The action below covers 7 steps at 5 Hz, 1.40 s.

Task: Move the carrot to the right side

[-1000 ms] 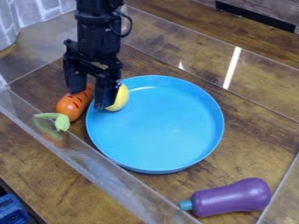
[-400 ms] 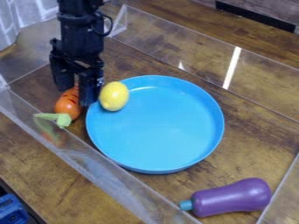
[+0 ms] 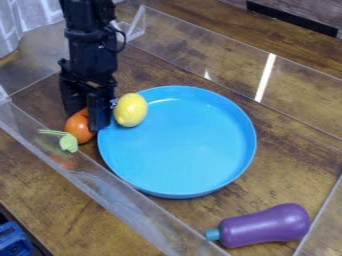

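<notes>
We see the gripper (image 3: 83, 106) pointing straight down over the carrot (image 3: 78, 127), its black fingers (image 3: 96, 102) set on either side of the orange body; whether they pinch it yet we cannot tell. The carrot lies on the wooden surface (image 3: 287, 85), just left of the blue plate (image 3: 201, 150) holding a lemon (image 3: 130, 109). An eggplant (image 3: 262, 225) lies well apart.

A dark brown wooden table (image 3: 287, 90) with visible grain, the walls around it shiny enough to throw white streaks of glare. Clear, glossy plastic walls (image 3: 120, 205) ring it. A smooth blue plastic plate (image 3: 201, 150) has a soft sheen. The lemon (image 3: 130, 109) and purple eggplant (image 3: 263, 225) look like smooth plastic toys. The orange carrot (image 3: 78, 127) looks glossy. The claw (image 3: 84, 103) is matt black.
</notes>
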{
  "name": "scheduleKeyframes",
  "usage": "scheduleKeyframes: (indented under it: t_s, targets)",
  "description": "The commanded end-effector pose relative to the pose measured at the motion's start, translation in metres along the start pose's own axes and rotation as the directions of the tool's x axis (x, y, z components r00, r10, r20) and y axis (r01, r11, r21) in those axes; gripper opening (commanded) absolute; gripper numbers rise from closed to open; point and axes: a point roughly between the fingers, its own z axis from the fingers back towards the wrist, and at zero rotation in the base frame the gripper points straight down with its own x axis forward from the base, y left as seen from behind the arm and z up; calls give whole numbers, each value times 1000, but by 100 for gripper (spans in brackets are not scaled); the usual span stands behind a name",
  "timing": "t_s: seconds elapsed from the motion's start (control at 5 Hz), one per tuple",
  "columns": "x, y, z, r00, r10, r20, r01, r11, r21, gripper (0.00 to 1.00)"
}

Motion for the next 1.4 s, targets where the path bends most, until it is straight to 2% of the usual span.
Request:
scheduleKeyframes:
  t_s: [0.0, 0.6, 1.2]
  targets:
    - [6, 8, 5, 999, -10, 34, 9, 1000, 17, 0]
    - [11, 5, -2, 999, -30, 33, 30, 1000, 3, 0]
    - [16, -7, 6, 997, -55, 57, 57, 998, -25, 0]
